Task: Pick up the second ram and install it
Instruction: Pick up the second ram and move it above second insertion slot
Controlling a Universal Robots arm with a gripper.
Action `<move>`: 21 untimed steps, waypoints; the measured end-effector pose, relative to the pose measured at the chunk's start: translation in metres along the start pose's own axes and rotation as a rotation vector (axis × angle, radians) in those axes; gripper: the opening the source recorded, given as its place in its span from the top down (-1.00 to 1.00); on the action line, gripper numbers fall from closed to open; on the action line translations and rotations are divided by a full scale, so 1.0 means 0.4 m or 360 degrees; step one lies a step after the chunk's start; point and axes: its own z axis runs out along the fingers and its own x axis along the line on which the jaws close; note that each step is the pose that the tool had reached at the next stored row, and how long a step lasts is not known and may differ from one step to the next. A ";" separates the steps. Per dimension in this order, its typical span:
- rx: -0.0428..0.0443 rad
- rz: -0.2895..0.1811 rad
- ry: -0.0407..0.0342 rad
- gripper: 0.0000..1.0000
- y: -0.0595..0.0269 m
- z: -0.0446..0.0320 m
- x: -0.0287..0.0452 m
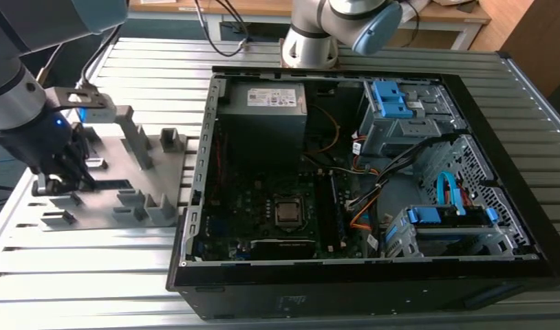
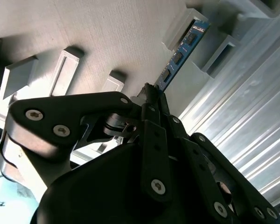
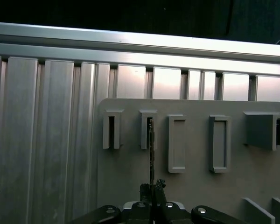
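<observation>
Jaws clamped tight on the second ram [image 2: 179, 55], and the gripper [image 2: 154, 92] has it by one end. The blue-green strip with its black chips runs away from the jaws, and its far end sits between the walls of a raised holder [image 2: 184, 28] on the grey fixture plate [image 2: 107, 37]. In the first wrist view the ram shows as a thin dark edge [image 3: 151, 149], reaching from the gripper [image 3: 152, 187] up into one of the slotted holders.

In the exterior view the gripper [image 1: 62, 180] is low over that plate [image 1: 107, 155], which lies by the table's edge at the exterior view's left. The table [image 1: 78, 275] is ribbed aluminium. An open computer case [image 1: 353, 292] fills its middle, motherboard [image 1: 280, 199] and cables exposed. Another robot arm's base [image 1: 307, 38] stands at the far edge, with wooden furniture beyond.
</observation>
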 end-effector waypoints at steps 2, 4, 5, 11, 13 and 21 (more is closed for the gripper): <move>0.0000 0.0000 0.0000 0.73 0.000 -0.005 0.000; 0.0000 0.0000 0.0000 0.73 0.000 -0.012 -0.001; 0.0000 0.0000 0.0000 0.73 0.000 -0.015 -0.001; 0.0000 0.0000 0.0000 0.73 0.000 -0.029 -0.001; 0.0000 0.0000 0.0000 0.73 0.000 -0.033 -0.002; 0.0000 0.0000 0.0000 0.73 -0.001 -0.061 -0.003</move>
